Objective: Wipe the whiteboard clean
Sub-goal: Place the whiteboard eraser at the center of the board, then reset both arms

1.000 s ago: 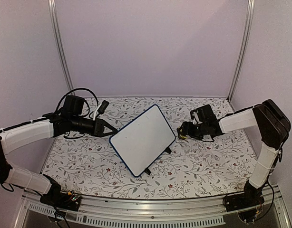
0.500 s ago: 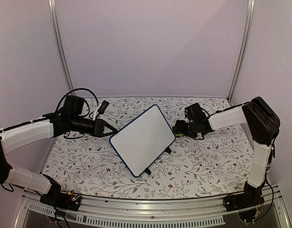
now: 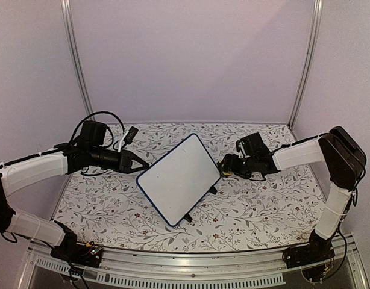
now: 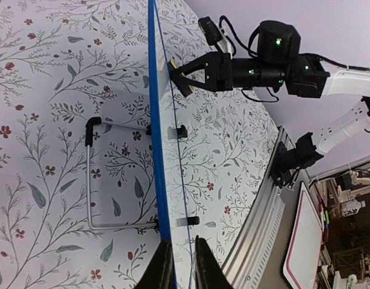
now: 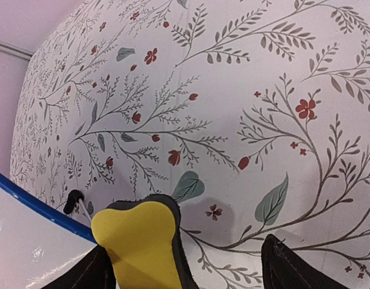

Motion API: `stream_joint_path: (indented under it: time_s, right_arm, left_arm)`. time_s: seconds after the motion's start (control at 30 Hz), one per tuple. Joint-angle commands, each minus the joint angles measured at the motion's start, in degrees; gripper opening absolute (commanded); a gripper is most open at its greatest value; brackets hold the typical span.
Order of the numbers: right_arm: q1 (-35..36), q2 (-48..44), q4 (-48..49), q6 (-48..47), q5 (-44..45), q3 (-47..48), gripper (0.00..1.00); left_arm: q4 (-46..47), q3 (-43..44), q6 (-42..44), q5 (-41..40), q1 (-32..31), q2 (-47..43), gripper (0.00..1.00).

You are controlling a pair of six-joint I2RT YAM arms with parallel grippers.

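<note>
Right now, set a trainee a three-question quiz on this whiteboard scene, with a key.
1. True or false: the whiteboard lies flat, face up.
2. Fill in: the eraser block at the right claw is coloured ____.
3. Which claw pinches the whiteboard's blue frame? A) left claw B) right claw C) neither

Key: 1 false, it stands tilted on its edge. 2 yellow. 3 A.

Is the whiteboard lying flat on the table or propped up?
Propped up, tilted: the whiteboard has a wire stand out behind it, and the left claw pinches its edge.
</note>
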Motion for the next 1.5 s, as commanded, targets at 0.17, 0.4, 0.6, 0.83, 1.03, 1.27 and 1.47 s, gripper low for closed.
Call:
stream_joint_path:
  time_s: [0.17,0.4,0.6,0.83,1.03,1.27,1.47]
  right_arm:
    - [-0.5,-3.2,4.8,6.2,-6.7,-2.6,0.81]
    - [-1.0,-1.7,1.1,0.0,-6.3,-3.2,0.78]
    - [-1.1,-3.1,-2.7,-6.1,-2.8,-5.0,0.77]
    - [-1.6,-3.6,-5.3,-7.5,1.5,-5.3,0.77]
    - [-2.4,-7.3,-7.7,-7.2,9.8,-7.7,0.77]
    - [-2.9,-15.4,-6.2,-9.4,8.2,-10.9,0.78]
    - [-2.8,-27.3,-7.6,-13.6,7.3,-14.6,0.98]
  left_arm:
    - [1.5,-0.5,0.3,0.4,0.4,-1.6,0.13]
    - [1.3,-0.6,0.3,0.4,0.4,-2.0,0.14]
    - [1.5,-0.3,0.3,0.6,0.4,-1.5,0.14]
    - [1.4,-0.4,0.4,0.5,0.4,-1.5,0.13]
    - [1.5,-0.4,0.4,0.4,0.4,-1.5,0.14]
    - [1.1,-0.2,0.5,-1.3,0.7,-2.5,0.22]
    - [3.5,-1.2,0.3,-3.5,1.2,-8.4,0.59]
